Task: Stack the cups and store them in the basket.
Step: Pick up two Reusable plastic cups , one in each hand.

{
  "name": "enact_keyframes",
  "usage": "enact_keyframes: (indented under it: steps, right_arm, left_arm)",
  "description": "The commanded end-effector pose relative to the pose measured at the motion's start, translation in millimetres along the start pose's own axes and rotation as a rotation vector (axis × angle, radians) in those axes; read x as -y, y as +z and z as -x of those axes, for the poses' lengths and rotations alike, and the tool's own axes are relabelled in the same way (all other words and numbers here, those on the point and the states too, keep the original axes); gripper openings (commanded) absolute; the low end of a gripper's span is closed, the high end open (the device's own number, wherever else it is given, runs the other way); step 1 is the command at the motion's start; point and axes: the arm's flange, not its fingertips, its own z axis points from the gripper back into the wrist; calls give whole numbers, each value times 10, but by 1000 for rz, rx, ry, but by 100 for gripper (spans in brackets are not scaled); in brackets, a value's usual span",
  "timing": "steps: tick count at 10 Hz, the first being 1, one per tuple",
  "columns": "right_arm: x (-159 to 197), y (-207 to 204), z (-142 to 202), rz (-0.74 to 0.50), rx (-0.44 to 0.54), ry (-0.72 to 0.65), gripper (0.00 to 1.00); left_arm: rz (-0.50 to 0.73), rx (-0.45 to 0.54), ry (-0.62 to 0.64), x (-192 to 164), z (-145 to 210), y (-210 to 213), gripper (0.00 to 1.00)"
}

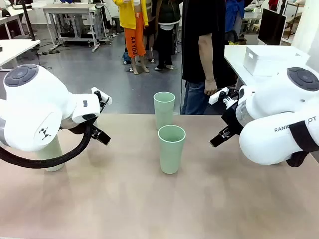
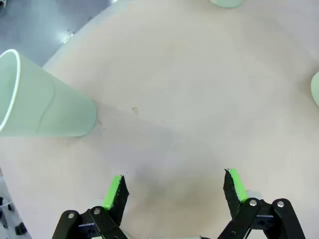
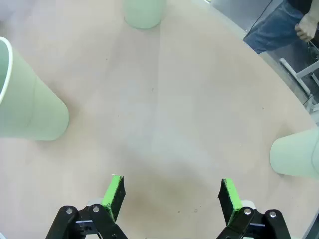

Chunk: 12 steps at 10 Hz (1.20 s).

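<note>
Two pale mint-green cups stand upright mid-table, a near cup [image 1: 171, 148] and a far cup [image 1: 164, 109]. A third cup [image 1: 52, 155] stands at the left, half hidden behind my left arm. My left gripper [image 2: 174, 181] hangs open over bare tabletop, with a cup [image 2: 45, 107] to its left and nothing between the green pads. My right gripper [image 3: 172, 188] is also open above the table and holds nothing. Cups stand around it, apart from it: a left cup [image 3: 30, 107], a top cup [image 3: 144, 12] and a right cup [image 3: 296, 152]. The basket is out of view.
A person in a black top and jeans [image 1: 202, 55] stands at the far edge of the table, one hand [image 1: 211, 89] hanging down. A white box [image 1: 264, 59] sits on a neighbouring table at the back right. Bare tabletop lies in front of the cups.
</note>
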Motion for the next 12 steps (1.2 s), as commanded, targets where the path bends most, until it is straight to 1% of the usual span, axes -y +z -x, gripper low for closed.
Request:
enact_keyframes:
  steps: [1, 10, 11, 12]
  right_arm:
    - [-3, 18, -16, 1, 7, 8, 100]
    - [-2, -1, 0, 0, 0, 2, 100]
    - [46, 203, -204, 7, 26, -23, 100]
    - [100, 430, -386, -10, 41, -37, 100]
  left_arm:
    - [-3, 3, 3, -10, 7, 26, 100]
    - [0, 0, 1, -2, 1, -1, 100]
    - [40, 41, -4, -51, -128, 178, 100]
    - [73, 65, -13, -156, -286, 419, 100]
